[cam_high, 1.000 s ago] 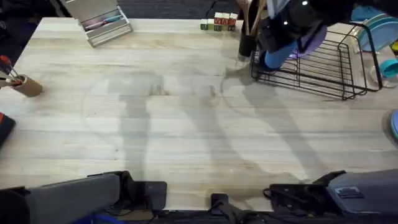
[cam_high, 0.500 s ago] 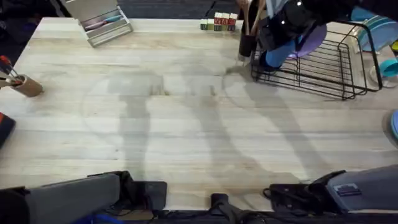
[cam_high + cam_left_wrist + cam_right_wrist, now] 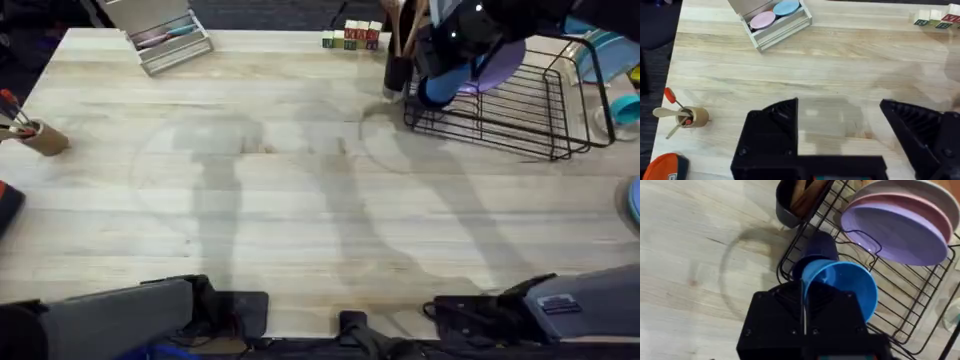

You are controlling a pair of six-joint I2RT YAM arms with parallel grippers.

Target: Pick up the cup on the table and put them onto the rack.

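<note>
Working from your side of the table outward: your left gripper (image 3: 840,145) sits parked near the left base at about 7 o'clock in the overhead view, black fingers spread wide with bare wood between them, holding nothing.

Ahead of it the table (image 3: 300,200) is plain light wood. At 9 o'clock you have a brown pen holder (image 3: 45,138) lying tilted with red-tipped tools sticking out. At 11 o'clock stands a pale wooden box (image 3: 165,40) with a pink and a blue disc in it.

At 1 o'clock, your right gripper (image 3: 805,310) is clamped over the rim of the light blue cup (image 3: 845,287), one finger inside the mouth and one outside. The cup hangs above the near-left corner of the black wire rack (image 3: 520,110). The dark navy cup (image 3: 820,247) lies just beyond it, at the rack's edge; whether it rests fully inside the wires you cannot tell.

Obstacles close to the grip: a dark utensil pot (image 3: 790,205) with wooden handles stands just outside the rack's left side, and purple and pink plates (image 3: 900,230) stand in the rack slots immediately beside the blue cup.

At 12 o'clock a row of lettered blocks (image 3: 352,38) is present; the lettering cannot be read.
</note>
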